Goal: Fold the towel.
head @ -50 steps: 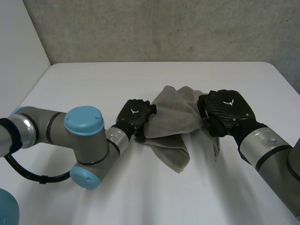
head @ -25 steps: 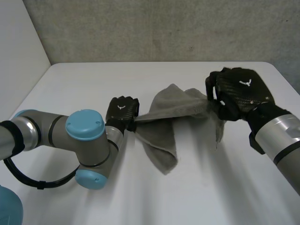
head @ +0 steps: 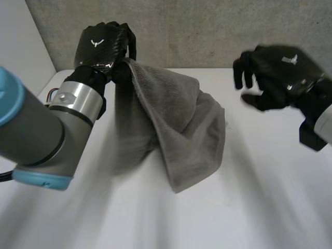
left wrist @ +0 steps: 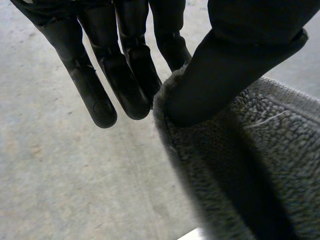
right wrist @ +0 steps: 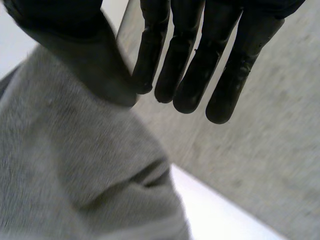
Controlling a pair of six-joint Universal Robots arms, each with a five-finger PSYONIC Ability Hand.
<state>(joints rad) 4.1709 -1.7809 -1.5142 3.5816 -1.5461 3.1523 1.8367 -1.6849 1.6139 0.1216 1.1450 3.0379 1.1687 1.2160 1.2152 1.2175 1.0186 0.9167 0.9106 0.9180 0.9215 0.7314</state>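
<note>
1. Left hand point(head: 101, 46) has swung up from mid-table to the upper left of the head view in the last half second, carrying the towel point(head: 179, 124) with it. The right hand point(head: 275, 75) has let go and now sits at upper right.
2. Left hand: clamped on the towel's top edge. In the head view you see the cloth hang from it in a long drape through frame centre, with its lowest tip at lower centre above the white table point(head: 259, 207). You can't tell whether that tip touches the table.
3. The left wrist view gives you the grip detail that the head view hides. The thumb presses the towel point(left wrist: 260, 165) edge against the near-straight fingers point(left wrist: 125, 85).
4. Right hand: released, fingers spread, nothing in it. In the head view it is well apart from the cloth.
5. The right wrist view shows straight fingers point(right wrist: 192, 65) with the towel point(right wrist: 75, 170) bunched beyond the thumb. It doesn't show the gap, so take that from the head view.
</note>
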